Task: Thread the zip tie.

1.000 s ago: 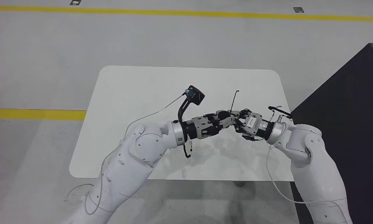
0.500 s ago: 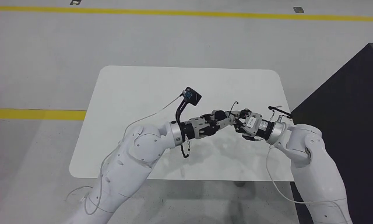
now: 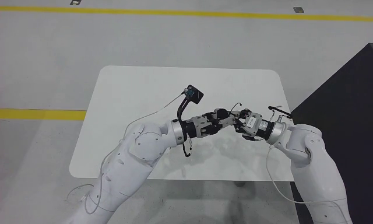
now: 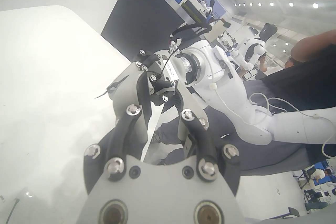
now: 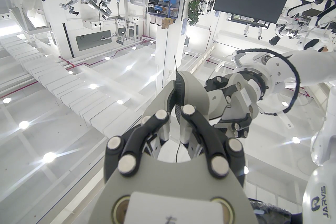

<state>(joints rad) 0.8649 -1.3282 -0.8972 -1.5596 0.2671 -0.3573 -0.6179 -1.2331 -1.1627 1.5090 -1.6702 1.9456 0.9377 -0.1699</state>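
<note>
The zip tie (image 3: 235, 105) is a thin black strap that curves up and over where the two arms meet, above the white table (image 3: 145, 107). My right gripper (image 3: 238, 121) is shut on it. In the right wrist view the strap (image 5: 175, 63) sticks out past the pressed-together fingertips of that gripper (image 5: 176, 86). My left gripper (image 3: 226, 115) faces it tip to tip. In the left wrist view its fingers (image 4: 126, 88) stand apart around the right gripper's tips, and a black strap end (image 4: 101, 95) pokes out beside one finger.
A tall black panel (image 3: 344, 95) stands close by the table's right edge. Yellow floor lines (image 3: 175, 13) run behind and to the left of the table. Both grippers hang above the table's near right part.
The zip tie's free end stood straight up a second ago and now bends over in a curve. The left wrist has shifted slightly; the right arm has kept still.
</note>
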